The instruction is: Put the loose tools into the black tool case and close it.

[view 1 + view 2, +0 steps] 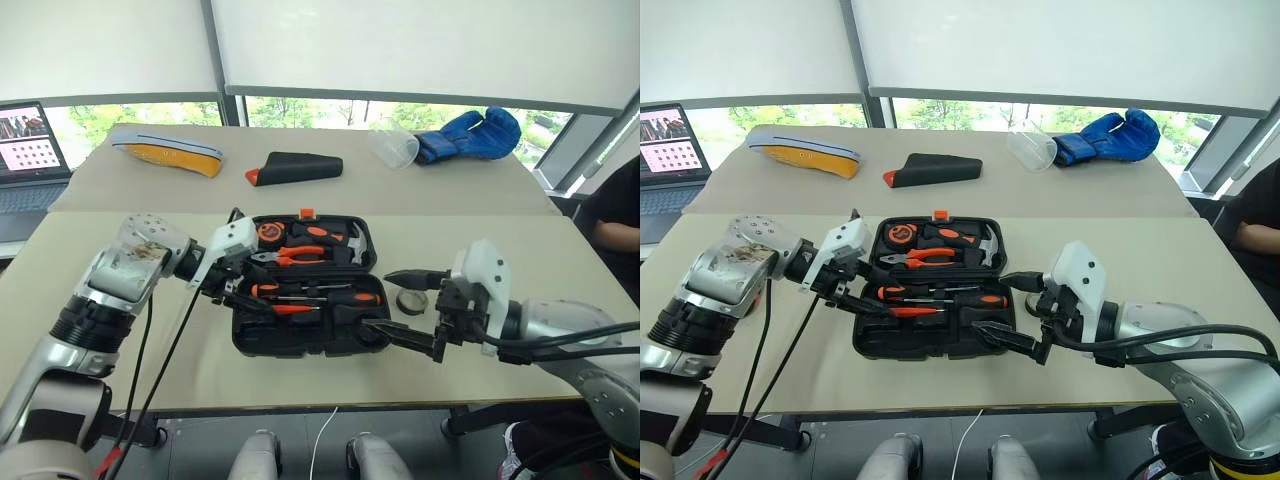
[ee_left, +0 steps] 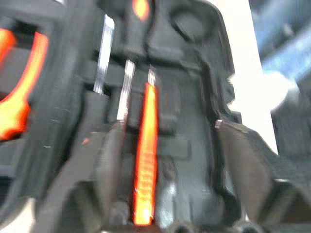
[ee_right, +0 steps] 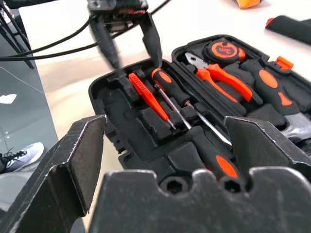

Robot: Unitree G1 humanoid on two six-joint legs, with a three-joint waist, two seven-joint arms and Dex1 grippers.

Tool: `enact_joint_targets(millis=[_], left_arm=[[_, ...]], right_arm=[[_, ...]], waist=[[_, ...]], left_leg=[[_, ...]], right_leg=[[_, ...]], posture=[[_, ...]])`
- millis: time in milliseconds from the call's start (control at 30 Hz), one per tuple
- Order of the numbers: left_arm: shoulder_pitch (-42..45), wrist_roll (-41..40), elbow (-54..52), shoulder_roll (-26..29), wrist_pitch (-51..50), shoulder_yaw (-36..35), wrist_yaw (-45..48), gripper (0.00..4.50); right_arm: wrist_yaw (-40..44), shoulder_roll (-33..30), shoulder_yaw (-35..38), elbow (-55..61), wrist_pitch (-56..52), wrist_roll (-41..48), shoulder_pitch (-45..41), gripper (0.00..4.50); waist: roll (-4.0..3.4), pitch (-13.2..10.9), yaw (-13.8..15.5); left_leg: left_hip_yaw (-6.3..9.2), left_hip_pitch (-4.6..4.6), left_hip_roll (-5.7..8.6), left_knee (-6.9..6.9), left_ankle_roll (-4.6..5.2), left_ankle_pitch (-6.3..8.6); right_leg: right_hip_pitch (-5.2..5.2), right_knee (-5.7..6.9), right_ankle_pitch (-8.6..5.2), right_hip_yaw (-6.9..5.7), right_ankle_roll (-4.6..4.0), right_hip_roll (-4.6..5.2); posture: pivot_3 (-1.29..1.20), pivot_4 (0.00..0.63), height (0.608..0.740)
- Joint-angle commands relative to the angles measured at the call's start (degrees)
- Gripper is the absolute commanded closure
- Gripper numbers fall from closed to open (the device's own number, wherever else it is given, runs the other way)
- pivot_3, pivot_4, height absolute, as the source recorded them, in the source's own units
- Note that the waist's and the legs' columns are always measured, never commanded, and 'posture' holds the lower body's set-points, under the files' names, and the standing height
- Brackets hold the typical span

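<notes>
Lying open on the bench point(image 1: 120, 330), the rectangular black plastic tool case point(image 1: 305, 345) holds both screwdrivers and the slim orange tester point(image 3: 148, 96); beside it waits the small black tape roll point(image 1: 411, 300), left tool point(image 3: 127, 41) and right tool point(image 1: 392, 305) both parted, empty.

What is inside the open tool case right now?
In the tool case: pliers, tape measure, hammer, two screwdrivers, slim orange tester. The grippers cover its near slots.

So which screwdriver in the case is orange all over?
The small slim tester screwdriver, lying nearest the left claw. The two long screwdrivers beside it have black handles with orange patches.
</notes>
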State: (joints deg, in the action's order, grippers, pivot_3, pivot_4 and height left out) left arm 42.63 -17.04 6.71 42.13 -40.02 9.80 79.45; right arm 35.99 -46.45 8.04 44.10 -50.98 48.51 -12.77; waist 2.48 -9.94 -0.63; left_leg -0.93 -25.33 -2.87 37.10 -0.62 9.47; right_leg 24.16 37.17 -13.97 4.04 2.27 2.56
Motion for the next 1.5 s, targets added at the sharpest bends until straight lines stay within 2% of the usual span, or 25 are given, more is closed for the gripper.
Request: enact_joint_targets(millis=[33,67,100,167,200,400,567,667,967,1267,1500], left_arm=[[-0.8,-2.3,2.0,-2.9,-2.6,-4.9,-6.9,2.9],[-1.6,-2.2,2.4,-3.5,-1.9,-5.2,-7.9,3.15],[-2.7,-2.4,2.4,-4.1,-1.3,-5.4,-8.6,3.65],[-4.0,-2.7,2.0,-4.8,-0.9,-5.6,-9.3,4.3],[-4.4,-2.9,1.6,-5.1,-1.0,-5.6,-9.5,4.44],[-7.6,-1.8,-3.2,-3.7,-1.8,-0.6,-7.9,4.44],[-7.5,-2.2,-2.2,-3.7,-0.7,-0.3,-8.6,4.44],[-9.6,0.0,-2.6,-2.6,2.7,1.2,-9.0,4.44],[-13.6,-0.8,-5.1,0.2,3.2,1.1,-7.7,4.44],[-7.3,-5.4,-2.5,-2.6,0.4,-3.1,-8.7,4.44],[-8.0,-5.4,-3.3,-3.5,2.0,-2.8,-9.0,4.44]], right_arm=[[0.0,-0.2,1.3,1.7,2.2,0.1,-0.1,0.0],[0.1,-0.3,1.1,1.6,2.2,0.0,-0.2,0.0],[0.3,-0.4,0.9,1.5,2.3,0.0,-0.3,0.0],[0.5,-0.5,0.8,1.4,2.4,0.0,-0.4,0.0],[0.6,-0.6,0.8,1.4,2.4,0.0,-0.4,0.0],[0.5,-0.1,-0.3,1.0,2.4,-0.3,-1.4,0.0],[-0.1,0.7,-1.2,1.5,2.5,-0.3,-1.5,0.0],[-0.2,0.9,-1.7,1.5,2.7,-0.9,-1.2,0.0],[-0.1,0.8,-1.7,1.8,2.8,-1.0,-0.8,0.0],[0.2,0.9,-2.1,1.4,2.9,-1.6,-0.8,0.0],[0.5,1.0,-2.1,1.1,2.9,-2.0,-1.0,0.0]], waist=[[0.0,0.0,-0.1],[0.0,0.0,-0.1],[0.0,0.0,-0.1],[-0.01,0.0,-0.3],[-0.01,0.0,-0.3],[-0.01,0.0,-0.2],[-0.01,0.0,-0.1],[-0.01,0.0,-0.2],[-0.05,0.0,-0.4],[-0.04,0.0,0.0],[-0.04,0.0,-0.5]], left_leg=[[0.0,0.0,0.0,0.02,0.0,0.0],[0.0,0.0,0.01,0.04,0.0,0.0],[0.0,0.0,0.01,0.04,0.0,0.0],[-0.01,0.02,0.01,0.04,0.0,0.0],[-0.01,0.02,0.0,0.03,0.0,0.0],[-0.03,0.01,0.0,0.03,-0.01,0.0],[-0.03,0.02,0.0,0.03,-0.01,0.0],[-0.03,0.02,0.0,0.03,-0.01,0.0],[-0.04,0.06,-0.02,0.0,-0.01,0.0],[-0.05,0.05,-0.02,0.02,0.03,-0.04],[-0.06,0.05,-0.03,-0.01,0.04,-0.06]], right_leg=[[-0.01,-0.01,0.02,0.01,0.03,0.0],[-0.02,0.0,0.03,0.02,0.04,0.0],[-0.02,-0.01,0.04,0.02,0.04,0.0],[-0.01,-0.01,0.06,0.04,0.01,-0.01],[0.0,0.0,0.07,0.04,0.0,-0.01],[-0.01,-0.02,0.08,0.06,-0.02,0.0],[0.0,-0.02,0.12,0.05,-0.04,0.0],[0.0,-0.02,0.12,0.05,-0.04,0.0],[-0.01,-0.03,0.11,0.08,-0.06,0.0],[-0.01,-0.04,0.2,0.05,-0.06,0.01],[0.02,-0.05,0.22,0.07,-0.08,-0.02]], posture=[[0.0,0.15,0.74],[0.0,0.15,0.74],[0.0,0.15,0.74],[0.0,0.15,0.74],[0.0,0.15,0.74],[0.0,0.15,0.74],[0.0,0.15,0.74],[0.0,0.15,0.74],[0.0,0.15,0.74],[0.0,0.15,0.74],[0.0,0.15,0.74]])
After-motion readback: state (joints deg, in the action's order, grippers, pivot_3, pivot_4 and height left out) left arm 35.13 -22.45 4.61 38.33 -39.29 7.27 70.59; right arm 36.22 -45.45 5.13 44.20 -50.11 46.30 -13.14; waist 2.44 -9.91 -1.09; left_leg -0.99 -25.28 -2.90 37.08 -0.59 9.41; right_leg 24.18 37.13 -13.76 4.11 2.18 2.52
